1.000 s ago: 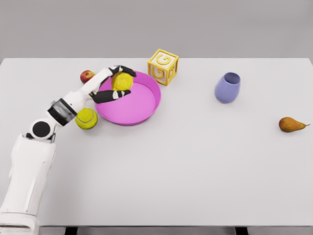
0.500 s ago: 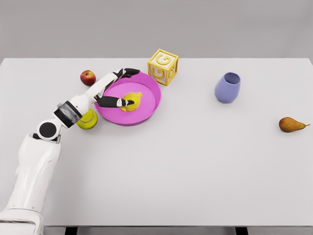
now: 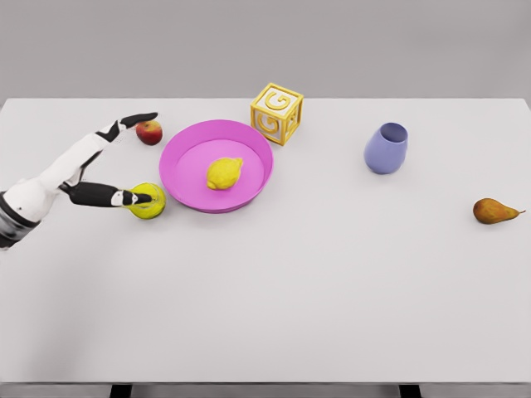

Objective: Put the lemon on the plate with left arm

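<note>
Far left: left hand (image 3: 99, 162) now drawn back off the plate, well clear of its rim, where half a second ago it reached over the dish. Fingers spread wide and straight, holding nothing; one dark finger (image 3: 137, 120) pointing past the apple (image 3: 149, 132), the thumb (image 3: 124, 197) lying across the tennis ball (image 3: 148, 201). Cannot tell whether the thumb touches the ball or only passes in front of it. Forearm mostly out of frame at the left edge, so plainly a withdrawal rather than a fresh reach.

Next along: pink plate (image 3: 249, 148) sitting flat on the bench (image 3: 315, 282), in the same spot as before. Lemon (image 3: 225, 173) lying loose inside it, near the middle, apart from the wall on every side, no finger near it. A second ago held aloft near the far rim; half a second ago down on the plate floor with the hand beside it; now released and apparently at rest.

Meaning for the task: the placement looks done, with only the arm's retreat left. One small risk: nudging the tennis ball or apple on the way out.

Further right: yellow letter block (image 3: 277, 113) just behind the plate's rim, purple cup (image 3: 387, 148), and a pear (image 3: 495, 211) near the far edge, all unmoved. No right arm in view.
</note>
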Available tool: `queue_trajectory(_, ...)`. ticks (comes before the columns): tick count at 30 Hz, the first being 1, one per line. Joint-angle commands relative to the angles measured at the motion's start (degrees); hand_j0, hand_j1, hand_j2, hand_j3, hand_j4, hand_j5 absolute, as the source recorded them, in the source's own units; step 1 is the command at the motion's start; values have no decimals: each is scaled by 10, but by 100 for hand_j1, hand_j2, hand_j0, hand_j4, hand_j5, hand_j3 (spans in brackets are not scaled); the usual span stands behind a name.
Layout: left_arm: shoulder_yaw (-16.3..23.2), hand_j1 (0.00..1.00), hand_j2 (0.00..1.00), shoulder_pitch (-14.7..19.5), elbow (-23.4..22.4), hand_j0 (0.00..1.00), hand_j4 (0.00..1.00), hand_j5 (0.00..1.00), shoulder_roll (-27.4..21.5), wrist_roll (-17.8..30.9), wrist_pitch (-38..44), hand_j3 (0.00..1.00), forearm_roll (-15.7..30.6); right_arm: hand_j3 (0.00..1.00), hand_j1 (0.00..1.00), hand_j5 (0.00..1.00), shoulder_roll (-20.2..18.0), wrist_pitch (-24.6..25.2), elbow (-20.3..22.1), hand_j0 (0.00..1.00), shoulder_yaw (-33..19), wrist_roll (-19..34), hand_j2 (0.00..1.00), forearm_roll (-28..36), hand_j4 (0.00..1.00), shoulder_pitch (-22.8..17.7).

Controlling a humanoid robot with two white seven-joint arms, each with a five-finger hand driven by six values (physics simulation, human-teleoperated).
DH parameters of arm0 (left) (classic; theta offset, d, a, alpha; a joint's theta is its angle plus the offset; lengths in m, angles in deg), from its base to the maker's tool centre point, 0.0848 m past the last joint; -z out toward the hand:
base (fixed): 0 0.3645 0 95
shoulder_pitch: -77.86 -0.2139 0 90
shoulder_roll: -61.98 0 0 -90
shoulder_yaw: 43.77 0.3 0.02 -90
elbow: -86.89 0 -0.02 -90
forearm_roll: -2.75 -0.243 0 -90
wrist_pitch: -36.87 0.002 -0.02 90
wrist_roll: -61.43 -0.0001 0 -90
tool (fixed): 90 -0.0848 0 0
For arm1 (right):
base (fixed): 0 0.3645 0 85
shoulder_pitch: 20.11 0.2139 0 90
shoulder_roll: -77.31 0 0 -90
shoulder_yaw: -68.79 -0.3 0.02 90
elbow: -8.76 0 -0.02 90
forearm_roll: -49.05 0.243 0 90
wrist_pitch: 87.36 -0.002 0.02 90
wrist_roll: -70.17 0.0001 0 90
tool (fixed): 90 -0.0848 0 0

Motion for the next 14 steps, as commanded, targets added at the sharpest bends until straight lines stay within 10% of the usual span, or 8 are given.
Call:
queue_trajectory(1, -9, 100, 100, 0, 13, 100, 100, 100, -36, 0, 1, 100, 31, 100, 100, 100, 0, 0, 0, 100, 0, 0, 100, 0, 100, 0)
queue_trajectory(14, -18, 100, 100, -11, 10, 100, 100, 100, -51, 0, 1, 100, 27, 100, 100, 100, 0, 0, 0, 100, 0, 0, 100, 0, 100, 0)
